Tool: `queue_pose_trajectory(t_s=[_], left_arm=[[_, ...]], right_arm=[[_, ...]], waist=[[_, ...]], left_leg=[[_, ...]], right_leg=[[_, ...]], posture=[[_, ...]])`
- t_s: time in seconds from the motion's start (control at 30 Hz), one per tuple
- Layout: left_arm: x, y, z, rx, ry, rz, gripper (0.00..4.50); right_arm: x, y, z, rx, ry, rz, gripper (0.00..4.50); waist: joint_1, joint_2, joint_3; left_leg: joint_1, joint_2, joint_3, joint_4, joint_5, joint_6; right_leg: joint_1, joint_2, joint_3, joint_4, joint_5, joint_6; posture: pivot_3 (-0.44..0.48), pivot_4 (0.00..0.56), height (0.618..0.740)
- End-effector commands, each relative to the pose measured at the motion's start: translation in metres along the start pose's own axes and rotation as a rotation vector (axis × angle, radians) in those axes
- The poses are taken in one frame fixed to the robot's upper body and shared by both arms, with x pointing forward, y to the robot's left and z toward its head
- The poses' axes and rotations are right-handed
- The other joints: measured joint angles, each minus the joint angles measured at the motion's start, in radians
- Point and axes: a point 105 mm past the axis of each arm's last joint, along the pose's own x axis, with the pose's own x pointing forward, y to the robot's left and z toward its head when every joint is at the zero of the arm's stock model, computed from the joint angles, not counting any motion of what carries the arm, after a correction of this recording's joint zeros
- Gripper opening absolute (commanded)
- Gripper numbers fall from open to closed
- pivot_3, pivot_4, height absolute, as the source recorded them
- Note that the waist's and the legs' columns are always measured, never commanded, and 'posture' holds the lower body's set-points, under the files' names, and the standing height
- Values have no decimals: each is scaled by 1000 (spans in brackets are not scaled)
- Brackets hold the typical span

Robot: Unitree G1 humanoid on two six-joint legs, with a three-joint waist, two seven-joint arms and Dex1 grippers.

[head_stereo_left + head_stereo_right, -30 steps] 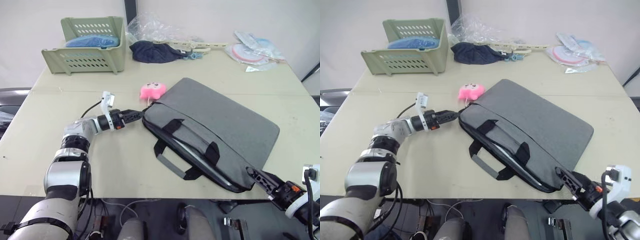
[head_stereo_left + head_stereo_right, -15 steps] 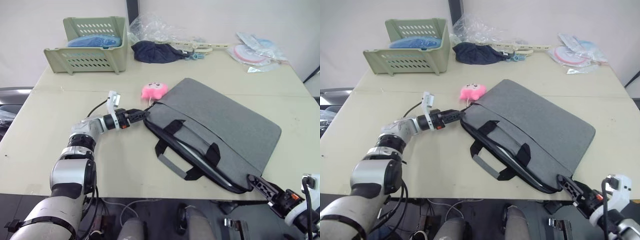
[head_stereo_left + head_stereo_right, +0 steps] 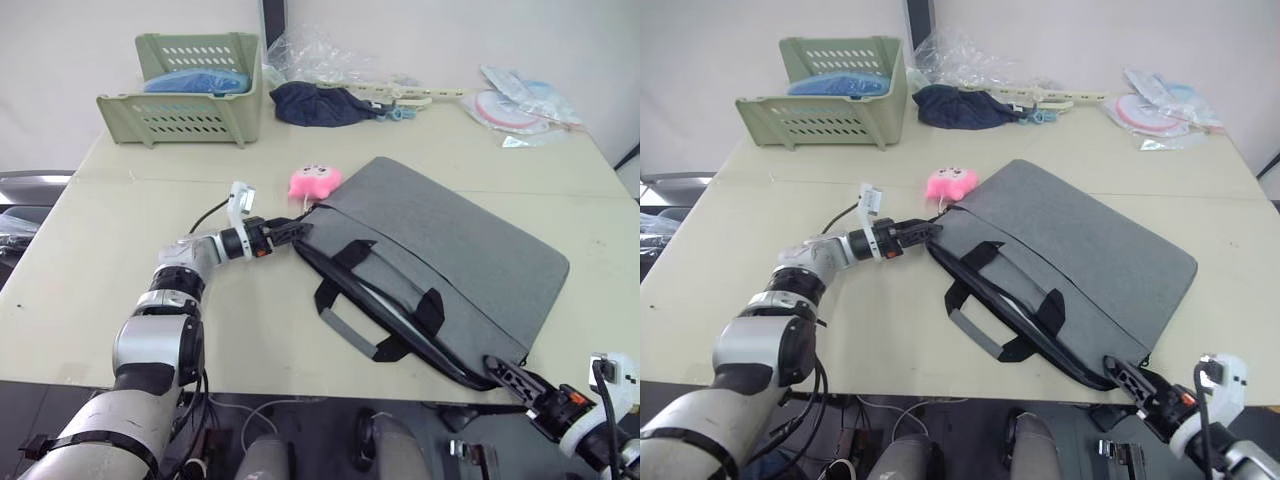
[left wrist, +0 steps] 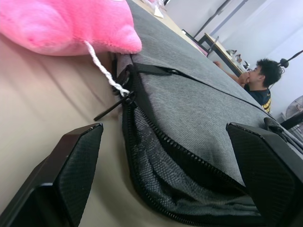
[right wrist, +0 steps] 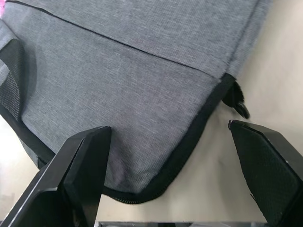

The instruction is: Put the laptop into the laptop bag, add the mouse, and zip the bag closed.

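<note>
The grey laptop bag [image 3: 455, 245] lies flat on the table, its black zipper mouth open along the near edge with the black handles [image 3: 428, 307] spread out. A pale edge in that opening [image 3: 392, 314] looks like the laptop. The mouse is out of view. My left gripper [image 3: 292, 229] is open at the bag's left corner; in the left wrist view the zipper pull [image 4: 112, 107] and its white cord lie between the fingers. My right gripper [image 3: 503, 374] is open just off the table's front edge, and the bag's right near corner [image 5: 156, 142] sits between its fingers.
A pink plush [image 3: 314, 182] touches the bag's far-left corner. At the back stand a green basket [image 3: 190, 100], a dark navy cloth bundle [image 3: 320, 103] and plastic packets [image 3: 520, 105]. A person [image 4: 258, 78] sits in the background of the left wrist view.
The whole view has shifted a little. My right gripper is still at the bag's right near corner by the table's front edge. The left gripper stays at the bag's corner.
</note>
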Motion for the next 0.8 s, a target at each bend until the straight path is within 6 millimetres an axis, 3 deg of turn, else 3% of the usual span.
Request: queue_pose_trajectory(t_s=[0.03, 0.5, 0.6, 0.8], left_arm=[[11, -8, -1, -2, 14, -38, 4500], [14, -13, -10, -22, 52, -81, 4500], [13, -12, -10, -19, 53, -81, 4500], [11, -13, -7, -5, 36, -92, 4500]], right_arm=[[1, -3, -3, 20, -9, -18, 4328], [3, -16, -5, 73, -28, -60, 4328], [3, -15, -6, 73, -25, -57, 3632], [6, -18, -7, 72, -21, -60, 942]], waist=[[0, 0, 0], [-1, -2, -2], [-1, -3, -2], [-2, -3, -2]], left_leg=[[0, 0, 0, 0, 0, 0], [9, 0, 0, -2, -4, 4], [9, 0, 0, -2, -4, 5], [10, 0, 0, -2, -5, 5]], right_leg=[[0, 0, 0, 0, 0, 0], [12, 0, 0, -5, 0, 0], [12, 0, 0, -5, 0, 0], [12, 0, 0, -5, 0, 0]], posture=[[0, 150, 740], [0, 150, 740], [0, 150, 740], [0, 150, 740]])
